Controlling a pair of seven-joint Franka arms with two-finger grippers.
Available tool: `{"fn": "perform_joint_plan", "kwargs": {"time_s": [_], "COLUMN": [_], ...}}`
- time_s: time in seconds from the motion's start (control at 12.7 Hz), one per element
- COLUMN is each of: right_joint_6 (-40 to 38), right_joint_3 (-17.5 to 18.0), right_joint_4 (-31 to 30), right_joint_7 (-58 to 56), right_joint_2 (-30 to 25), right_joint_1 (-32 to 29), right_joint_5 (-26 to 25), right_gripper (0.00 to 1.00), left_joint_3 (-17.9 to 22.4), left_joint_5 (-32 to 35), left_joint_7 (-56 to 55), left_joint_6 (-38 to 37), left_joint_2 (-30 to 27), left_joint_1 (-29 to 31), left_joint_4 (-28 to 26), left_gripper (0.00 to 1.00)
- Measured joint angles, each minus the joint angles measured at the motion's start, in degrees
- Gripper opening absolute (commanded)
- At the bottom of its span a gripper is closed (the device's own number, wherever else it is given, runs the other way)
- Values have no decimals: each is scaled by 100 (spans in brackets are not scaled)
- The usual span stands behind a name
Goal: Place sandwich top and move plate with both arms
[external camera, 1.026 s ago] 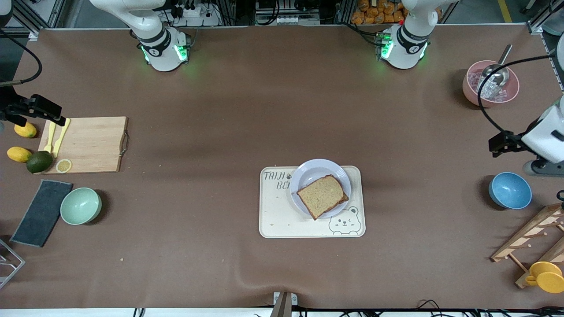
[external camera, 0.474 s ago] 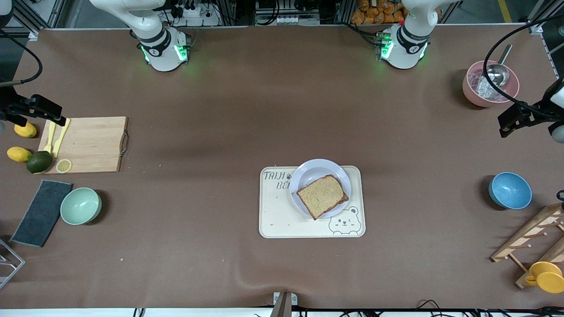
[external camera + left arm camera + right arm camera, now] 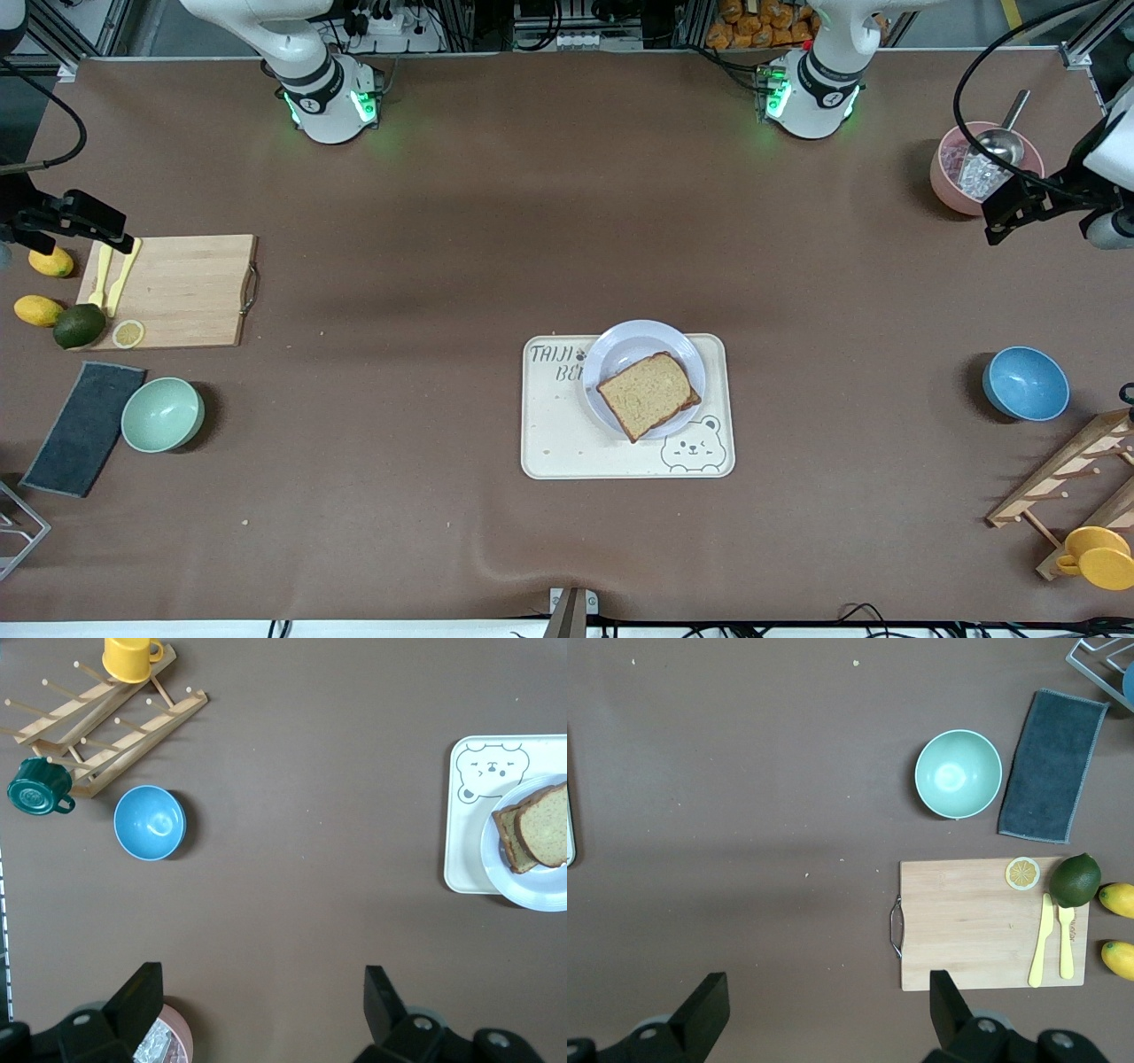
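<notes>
Both pairs of jaws stand wide open and hold nothing. Front view: the sandwich top (image 3: 647,394) lies on the plate (image 3: 620,347), which rests on the bear tray (image 3: 567,443) (mid-table). Left wrist view: the left gripper (image 3: 261,1005) hangs beside the pink bowl (image 3: 173,1036), with a blue bowl (image 3: 150,822) near. Right wrist view: the right gripper (image 3: 827,1008) hangs beside the cutting board (image 3: 966,921).
</notes>
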Motion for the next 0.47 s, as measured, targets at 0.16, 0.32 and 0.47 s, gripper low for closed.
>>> {"fn": "perform_joint_plan", "kwargs": {"time_s": [0.16,0.32,0.47], "right_joint_6": [0,0,0], "right_joint_3": [2,2,2], "right_joint_4": [2,4,5], "right_joint_7": [0,0,0], "right_joint_2": [0,0,0], "right_joint_1": [19,21,21], "right_joint_5": [0,0,0], "right_gripper": [100,100,100], "left_joint_3": [92,193,253], "left_joint_5": [-234,-416,-559], "left_joint_7": [-2,-3,-125], "left_joint_6": [37,137,211], "left_joint_2": [-165,-342,-461], "left_joint_1": [-7,-29,-71], "left_joint_4": [-201,-451,-633], "left_gripper": [100,100,100]}}
